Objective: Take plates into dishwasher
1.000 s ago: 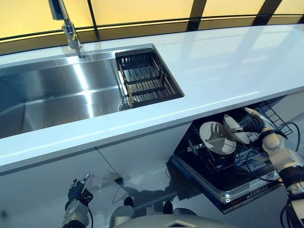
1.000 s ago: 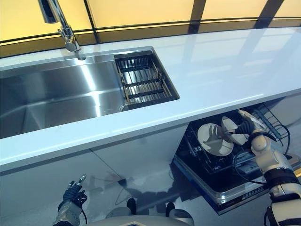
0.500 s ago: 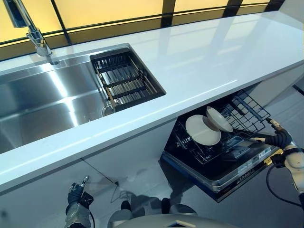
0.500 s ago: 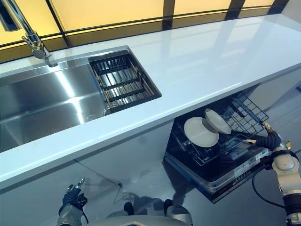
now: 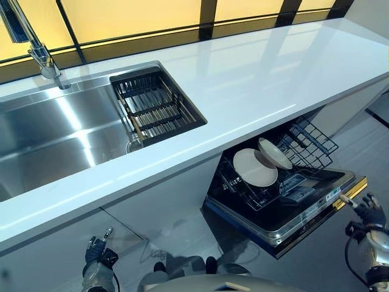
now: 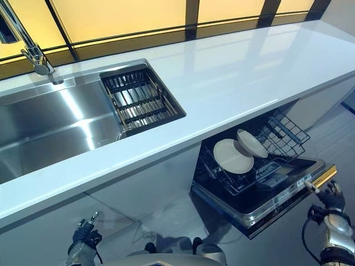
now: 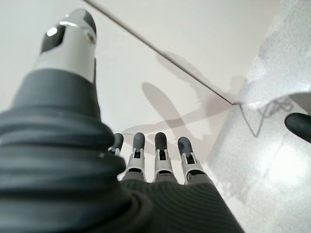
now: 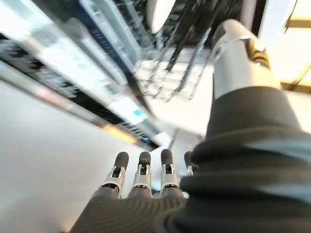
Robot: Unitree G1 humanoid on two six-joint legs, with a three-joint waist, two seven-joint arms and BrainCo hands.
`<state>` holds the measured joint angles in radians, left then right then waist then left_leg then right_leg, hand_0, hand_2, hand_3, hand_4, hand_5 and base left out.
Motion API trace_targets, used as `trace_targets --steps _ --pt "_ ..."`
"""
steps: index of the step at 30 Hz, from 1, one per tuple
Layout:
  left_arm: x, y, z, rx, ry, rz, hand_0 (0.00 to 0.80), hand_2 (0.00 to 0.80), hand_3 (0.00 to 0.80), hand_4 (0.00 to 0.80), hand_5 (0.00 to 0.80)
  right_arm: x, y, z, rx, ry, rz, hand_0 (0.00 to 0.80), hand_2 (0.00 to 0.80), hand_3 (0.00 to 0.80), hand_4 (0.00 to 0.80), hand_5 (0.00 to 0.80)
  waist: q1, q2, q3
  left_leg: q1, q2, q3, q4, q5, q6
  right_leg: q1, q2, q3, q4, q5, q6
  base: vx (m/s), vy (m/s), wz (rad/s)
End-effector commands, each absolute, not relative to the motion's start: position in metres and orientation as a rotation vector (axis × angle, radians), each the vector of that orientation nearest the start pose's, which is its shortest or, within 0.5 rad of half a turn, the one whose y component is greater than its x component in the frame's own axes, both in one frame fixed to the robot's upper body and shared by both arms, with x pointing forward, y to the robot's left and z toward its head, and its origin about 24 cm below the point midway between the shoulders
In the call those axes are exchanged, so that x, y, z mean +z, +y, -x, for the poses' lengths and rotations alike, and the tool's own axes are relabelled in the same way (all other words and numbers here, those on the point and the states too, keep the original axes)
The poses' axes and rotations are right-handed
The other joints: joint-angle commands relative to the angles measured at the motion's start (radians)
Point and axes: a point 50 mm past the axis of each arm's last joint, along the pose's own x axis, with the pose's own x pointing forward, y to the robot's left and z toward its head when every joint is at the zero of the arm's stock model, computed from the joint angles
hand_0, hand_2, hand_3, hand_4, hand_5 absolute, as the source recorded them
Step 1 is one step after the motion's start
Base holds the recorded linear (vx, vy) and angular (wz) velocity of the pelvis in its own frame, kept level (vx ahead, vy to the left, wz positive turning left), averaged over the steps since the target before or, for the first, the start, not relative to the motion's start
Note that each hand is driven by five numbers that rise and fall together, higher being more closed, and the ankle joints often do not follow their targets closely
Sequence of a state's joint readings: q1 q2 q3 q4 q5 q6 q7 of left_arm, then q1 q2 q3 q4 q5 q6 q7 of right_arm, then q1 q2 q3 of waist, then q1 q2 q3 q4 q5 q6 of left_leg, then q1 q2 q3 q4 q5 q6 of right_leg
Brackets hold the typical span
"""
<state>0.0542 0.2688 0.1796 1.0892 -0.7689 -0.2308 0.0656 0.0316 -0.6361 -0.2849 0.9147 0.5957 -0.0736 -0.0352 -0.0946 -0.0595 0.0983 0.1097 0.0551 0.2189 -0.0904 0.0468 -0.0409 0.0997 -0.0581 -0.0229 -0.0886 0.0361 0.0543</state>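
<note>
Two white plates (image 5: 255, 167) stand on edge in the dishwasher rack (image 5: 285, 164), under the countertop (image 5: 255, 79). Right hand (image 5: 368, 212) off the open door's (image 5: 304, 213) outer corner, holding nothing; its wrist view shows fingers (image 8: 142, 172) straight. Left hand (image 5: 97, 252) low by the cabinet, wrist view shows relaxed fingers (image 7: 160, 150) before the white cabinet front.

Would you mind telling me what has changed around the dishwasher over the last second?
The right hand has let go of the smaller plate and drawn back out of the rack, now empty and open off the corner of the dishwasher door. Both plates, the larger included, stay standing in the rack. The left hand hangs low, idle as before. The camera shifted too.
</note>
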Motion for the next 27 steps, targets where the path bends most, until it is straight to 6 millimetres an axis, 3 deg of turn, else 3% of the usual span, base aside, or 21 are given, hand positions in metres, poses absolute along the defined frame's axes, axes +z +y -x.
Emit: trace_targets --steps 1,7,14,24,27 --pt "-0.117 0.307 -0.127 0.799 0.618 0.387 0.0 0.0 0.0 0.0 0.0 -0.026 -0.415 -0.152 -0.847 0.386 -0.229 0.0 0.0 0.0 0.0 0.0 0.026 0.001 0.002 0.037 -0.023 -0.046 0.003 -0.104 0.03 -0.028 -0.036 0.009 0.02 0.035 0.065 -0.011 -0.107 0.0" --pt "-0.114 0.309 -0.134 0.762 0.605 0.372 0.0 0.0 0.0 0.0 0.0 -0.056 -0.402 -0.137 -0.915 0.451 -0.438 0.0 0.0 0.0 0.0 0.0 0.046 0.029 0.007 0.033 -0.027 -0.061 0.003 -0.101 0.028 -0.023 -0.038 -0.007 0.014 0.032 0.061 -0.012 -0.113 0.01" --pt "-0.11 0.31 -0.142 0.723 0.571 0.373 0.0 0.0 0.0 0.0 0.0 -0.08 -0.384 -0.128 -0.984 0.439 -0.767 0.0 0.0 0.0 0.0 0.0 0.051 0.098 0.036 0.001 -0.035 -0.078 0.003 -0.088 0.021 -0.06 -0.046 -0.025 0.027 0.023 0.054 -0.092 -0.084 0.04" --pt "-0.111 0.292 -0.155 0.711 0.513 0.48 0.0 0.0 0.0 0.0 0.0 -0.058 -0.396 -0.155 -0.92 0.316 -0.88 0.0 0.0 0.0 0.0 0.0 0.023 0.23 0.108 -0.053 -0.067 -0.084 0.004 -0.062 0.01 -0.135 -0.07 -0.018 0.055 0.005 0.042 -0.124 0.064 0.0" --pt "-0.116 0.284 -0.151 0.7 0.525 0.502 0.0 0.0 0.0 0.0 0.0 -0.05 -0.397 -0.164 -0.821 0.296 -0.857 0.0 0.0 0.0 0.0 0.0 0.017 0.267 0.114 -0.056 -0.077 -0.082 0.004 -0.059 0.006 -0.139 -0.077 -0.015 0.053 0.0 0.038 -0.015 0.068 -0.02"
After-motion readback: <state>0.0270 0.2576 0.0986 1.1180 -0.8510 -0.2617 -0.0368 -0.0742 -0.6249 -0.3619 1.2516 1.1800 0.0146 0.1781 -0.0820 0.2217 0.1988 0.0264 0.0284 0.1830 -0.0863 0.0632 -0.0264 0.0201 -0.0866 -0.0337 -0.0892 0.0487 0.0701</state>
